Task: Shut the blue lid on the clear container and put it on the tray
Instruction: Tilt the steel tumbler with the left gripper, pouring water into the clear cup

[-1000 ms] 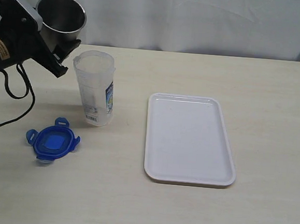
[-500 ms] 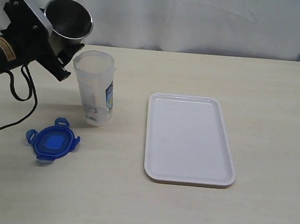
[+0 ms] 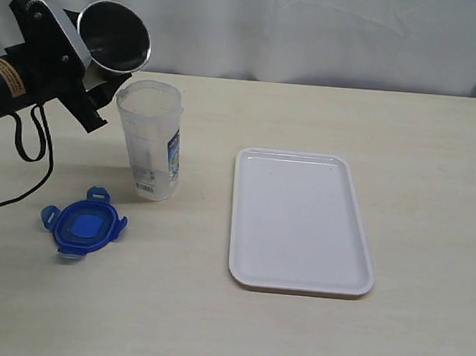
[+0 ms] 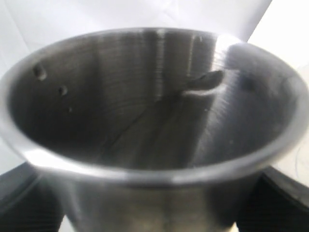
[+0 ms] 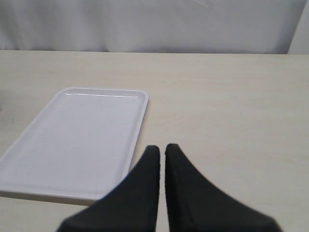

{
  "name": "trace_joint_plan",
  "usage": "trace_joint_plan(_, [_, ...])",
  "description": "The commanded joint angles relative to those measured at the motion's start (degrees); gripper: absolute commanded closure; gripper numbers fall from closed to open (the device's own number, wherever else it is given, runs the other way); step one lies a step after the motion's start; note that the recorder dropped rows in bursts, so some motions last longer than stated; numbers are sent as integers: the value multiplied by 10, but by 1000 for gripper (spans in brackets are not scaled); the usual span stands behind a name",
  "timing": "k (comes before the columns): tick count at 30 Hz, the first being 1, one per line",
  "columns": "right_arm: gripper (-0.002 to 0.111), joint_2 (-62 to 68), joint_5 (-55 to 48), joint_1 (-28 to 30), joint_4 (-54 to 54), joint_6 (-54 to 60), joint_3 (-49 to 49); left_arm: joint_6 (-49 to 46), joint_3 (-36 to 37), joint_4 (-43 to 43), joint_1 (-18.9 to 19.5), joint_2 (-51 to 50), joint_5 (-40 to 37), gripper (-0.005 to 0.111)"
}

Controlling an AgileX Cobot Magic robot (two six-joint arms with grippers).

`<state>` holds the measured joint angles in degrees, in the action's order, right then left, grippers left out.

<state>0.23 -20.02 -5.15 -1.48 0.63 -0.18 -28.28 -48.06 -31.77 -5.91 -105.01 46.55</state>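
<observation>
The left gripper (image 3: 96, 74) clasps the tilted steel cup (image 3: 113, 35) beside the clear container (image 3: 149, 138). Its wrist view alone shows specks (image 4: 39, 71) inside, perhaps droplets. The blue lid (image 3: 83, 225) lies front-left of the container and the tray (image 3: 305, 159) to its right. The right gripper (image 5: 161, 153) is pinched closed.

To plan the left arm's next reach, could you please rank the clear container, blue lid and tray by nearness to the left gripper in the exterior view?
1. clear container, just beside the left gripper, which holds a steel cup.
2. blue lid, front left.
3. tray, far right.
</observation>
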Motion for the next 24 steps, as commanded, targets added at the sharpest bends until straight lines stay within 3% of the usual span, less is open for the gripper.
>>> trace_joint_plan(1, [104,-2,2,4,4,-2,2,-21,-7,12,-1,9,35,107])
trace_joint_plan(24, [104,-2,2,4,4,-2,2,-96,-7,12,-1,9,48,107])
